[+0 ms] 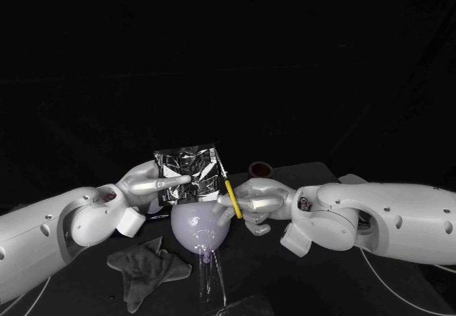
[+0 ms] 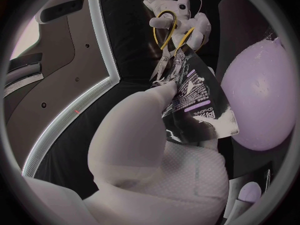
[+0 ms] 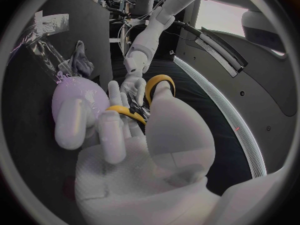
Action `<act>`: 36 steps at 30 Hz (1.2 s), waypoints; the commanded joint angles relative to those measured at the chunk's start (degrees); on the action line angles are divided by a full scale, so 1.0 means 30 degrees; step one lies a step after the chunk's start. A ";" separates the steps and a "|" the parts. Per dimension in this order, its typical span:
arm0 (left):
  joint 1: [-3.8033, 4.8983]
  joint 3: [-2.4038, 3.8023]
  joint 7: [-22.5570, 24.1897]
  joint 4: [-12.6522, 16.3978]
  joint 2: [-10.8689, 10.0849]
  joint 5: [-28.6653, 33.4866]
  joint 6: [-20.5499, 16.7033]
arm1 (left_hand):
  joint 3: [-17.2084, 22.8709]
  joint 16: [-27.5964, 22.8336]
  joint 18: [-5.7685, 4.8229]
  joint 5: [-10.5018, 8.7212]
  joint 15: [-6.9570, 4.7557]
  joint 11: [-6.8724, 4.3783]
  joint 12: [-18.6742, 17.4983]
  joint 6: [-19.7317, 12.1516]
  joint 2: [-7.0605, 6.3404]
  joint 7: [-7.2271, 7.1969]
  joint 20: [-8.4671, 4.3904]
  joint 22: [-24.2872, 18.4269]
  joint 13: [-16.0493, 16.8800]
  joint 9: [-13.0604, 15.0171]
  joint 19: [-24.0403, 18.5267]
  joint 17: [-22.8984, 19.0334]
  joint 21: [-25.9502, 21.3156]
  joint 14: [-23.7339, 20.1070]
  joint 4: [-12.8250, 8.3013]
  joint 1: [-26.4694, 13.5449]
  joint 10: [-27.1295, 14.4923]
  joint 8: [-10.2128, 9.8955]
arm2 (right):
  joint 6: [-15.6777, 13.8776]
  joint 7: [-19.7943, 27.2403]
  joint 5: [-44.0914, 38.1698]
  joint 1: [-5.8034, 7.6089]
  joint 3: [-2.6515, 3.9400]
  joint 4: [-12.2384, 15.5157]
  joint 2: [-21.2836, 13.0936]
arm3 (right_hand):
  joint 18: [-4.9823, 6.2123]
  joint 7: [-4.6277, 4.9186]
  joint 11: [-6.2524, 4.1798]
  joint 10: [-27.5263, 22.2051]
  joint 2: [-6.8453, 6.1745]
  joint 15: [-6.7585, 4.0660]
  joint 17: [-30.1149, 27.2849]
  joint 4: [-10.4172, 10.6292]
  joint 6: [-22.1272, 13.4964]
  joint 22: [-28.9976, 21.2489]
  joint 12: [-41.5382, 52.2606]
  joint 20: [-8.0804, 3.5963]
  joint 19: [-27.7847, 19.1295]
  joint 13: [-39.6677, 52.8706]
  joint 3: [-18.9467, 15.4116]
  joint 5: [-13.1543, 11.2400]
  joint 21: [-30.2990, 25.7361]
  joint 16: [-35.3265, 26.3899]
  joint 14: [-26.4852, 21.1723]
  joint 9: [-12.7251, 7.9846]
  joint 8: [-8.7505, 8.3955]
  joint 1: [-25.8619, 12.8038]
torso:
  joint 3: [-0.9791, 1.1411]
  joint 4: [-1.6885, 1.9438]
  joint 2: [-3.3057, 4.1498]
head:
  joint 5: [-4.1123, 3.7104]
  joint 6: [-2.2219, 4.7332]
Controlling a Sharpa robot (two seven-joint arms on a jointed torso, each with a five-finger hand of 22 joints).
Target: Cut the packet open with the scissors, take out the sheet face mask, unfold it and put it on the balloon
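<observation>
1. Packet (image 1: pixel 188 172) is held upright just above the balloon (image 1: pixel 199 227), gripped at its lower left by the left hand (image 1: pixel 152 185).
2. Right hand (image 1: pixel 261 201) grasps the yellow-handled scissors (image 1: pixel 231 196), whose blades are at the packet's right edge.
3. Grey cloth (image 1: pixel 147 263) lies near the table's (image 1: pixel 304 283) front edge, left of the balloon.

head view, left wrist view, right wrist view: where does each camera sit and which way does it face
Head view: on the robot's head, looking down at the table; shows the left hand holding the packet and the right hand holding the scissors, by the balloon.
Left wrist view: behind the left hand, facing the packet, the right hand and scissors beyond.
Right wrist view: behind the right hand, facing over the scissors' yellow handles toward the left arm.
Shared: both wrist views show the balloon and the scissors.
</observation>
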 commanded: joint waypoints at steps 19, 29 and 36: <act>0.0034 0.0020 0.0040 -0.0086 -0.0069 -0.0896 0.0881 | -0.0022 -0.0031 0.0229 0.0064 -0.0139 -0.0031 0.0098 -0.0001 0.0220 0.0102 -0.0047 -0.0006 0.0033 0.2515 0.0045 0.0049 0.0113 -0.0005 -0.0125 -0.0060 0.0111 0.0070 | 0.0589 -0.0007 -0.0118 0.0014 0.0019 0.0029 -0.0182 | 0.0062 -0.0087 -0.0051 0.0214 0.0442 -0.0065 0.2361 -0.0022 0.0217 0.2290 -0.0022 -0.0052 0.0102 -0.0290 -0.0393 -0.0082 0.0096 0.0125 0.1486 0.0039 0.0187 0.0248 | -0.0020 0.0027 0.0006 | -0.0062 0.0041; 0.0034 0.0021 0.0060 -0.0058 -0.0066 -0.1016 0.0935 | -0.0022 -0.0031 0.0229 0.0064 -0.0139 -0.0031 0.0098 -0.0001 0.0220 0.0102 -0.0047 -0.0006 0.0033 0.2515 0.0045 0.0049 0.0113 -0.0005 -0.0125 -0.0060 0.0111 0.0070 | 0.0754 -0.0198 -0.0034 0.0014 0.0014 -0.0128 0.0039 | 0.0057 -0.0107 -0.0065 0.0244 0.0502 -0.0077 0.2338 -0.0031 0.0223 0.2295 -0.0016 -0.0060 0.0113 -0.0360 -0.0461 -0.0083 0.0124 0.0121 0.1481 0.0039 0.0196 0.0312 | -0.0022 0.0018 0.0005 | 0.0015 -0.0003; 0.0083 0.0025 0.0134 -0.0222 -0.0082 -0.0941 0.0854 | -0.0022 -0.0031 0.0229 0.0064 -0.0139 -0.0031 0.0098 -0.0001 0.0220 0.0102 -0.0047 -0.0006 0.0033 0.2515 0.0045 0.0049 0.0113 -0.0005 -0.0125 -0.0060 0.0111 0.0070 | 0.0804 -0.0270 -0.0059 0.0005 0.0007 -0.0057 0.0043 | 0.0057 -0.0107 -0.0065 0.0244 0.0502 -0.0077 0.2338 -0.0031 0.0223 0.2295 -0.0016 -0.0060 0.0113 -0.0360 -0.0461 -0.0083 0.0124 0.0121 0.1481 0.0039 0.0196 0.0312 | -0.0014 0.0006 0.0001 | 0.0035 0.0007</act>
